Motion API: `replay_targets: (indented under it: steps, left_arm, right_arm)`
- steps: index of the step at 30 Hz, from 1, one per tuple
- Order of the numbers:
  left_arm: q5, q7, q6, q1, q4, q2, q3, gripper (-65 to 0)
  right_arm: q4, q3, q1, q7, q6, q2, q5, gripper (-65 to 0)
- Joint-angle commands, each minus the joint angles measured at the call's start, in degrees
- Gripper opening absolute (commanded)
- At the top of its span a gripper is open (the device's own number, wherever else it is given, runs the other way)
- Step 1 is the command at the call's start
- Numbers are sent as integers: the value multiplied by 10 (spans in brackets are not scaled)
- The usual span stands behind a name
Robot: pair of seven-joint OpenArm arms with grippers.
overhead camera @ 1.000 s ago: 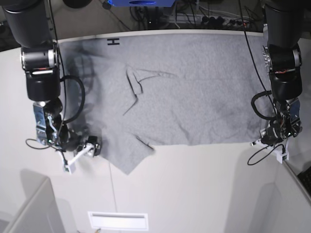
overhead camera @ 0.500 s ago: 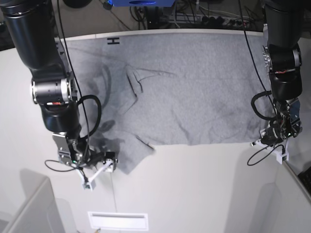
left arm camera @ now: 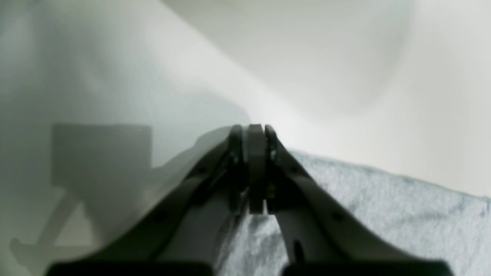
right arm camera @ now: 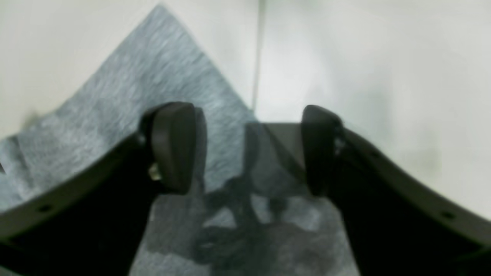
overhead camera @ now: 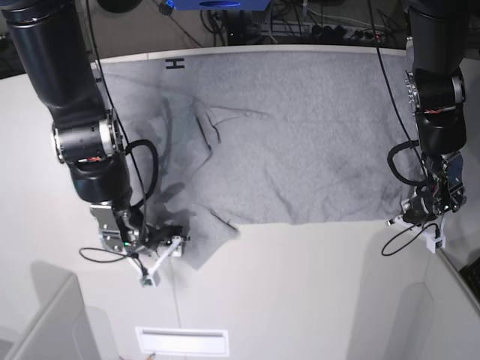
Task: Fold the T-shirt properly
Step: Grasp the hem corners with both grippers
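Since the large heather-grey cotton T-shirt is soft and limp, grip corners: right gripper spread over its sleeve tip, left gripper pressed together at the hem.

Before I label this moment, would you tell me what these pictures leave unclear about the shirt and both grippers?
- T-shirt: the printed side is not visible; only plain grey shows in every view.
- Left gripper: shut, but blur in the left wrist view and distance in the base view hide whether cloth is pinched.
- Right gripper: open over the sleeve corner; contact is unclear, blurred.
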Motion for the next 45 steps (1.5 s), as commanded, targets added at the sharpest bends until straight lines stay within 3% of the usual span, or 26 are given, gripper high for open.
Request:
replay_targets:
  steps: [1,8,10,12,13,20,28,35,45]
  left_arm:
    - [5,17,-2,-10,3,-5,1,-650]
    - [5,18,-2,-9,3,-5,1,-650]
    - [5,18,-2,-9,3,-5,1,-650]
    - [5,18,-2,-8,3,-5,2,-650]
    - [5,18,-2,-8,3,-4,2,-650]
    - [5,17,-3,-8,12,-4,2,-650]
    - [0,66,-2,83,207,-6,-4,-650]
    - [0,80,-2,116,298,-6,-7,-650]
    - [0,164,-2,215,512,-3,-115,-650]
  right_arm:
    - [0,-17,0,-33,6,-5,6,-303]
    - [0,-3,-1,-31,6,-13,5,-393]
    - [0,-1,-1,-30,5,-12,5,-488]
    - [0,-1,-1,-24,4,-11,5,-635]
    - [0,0,-1,-16,4,-8,5,-650]
    - [29,18,-8,-8,3,-5,6,-650]
    - [290,103,-111,-126,3,27,5,-650]
    - [439,149,-159,-203,3,29,5,-650]
    - [618,157,-234,-288,3,40,5,-650]
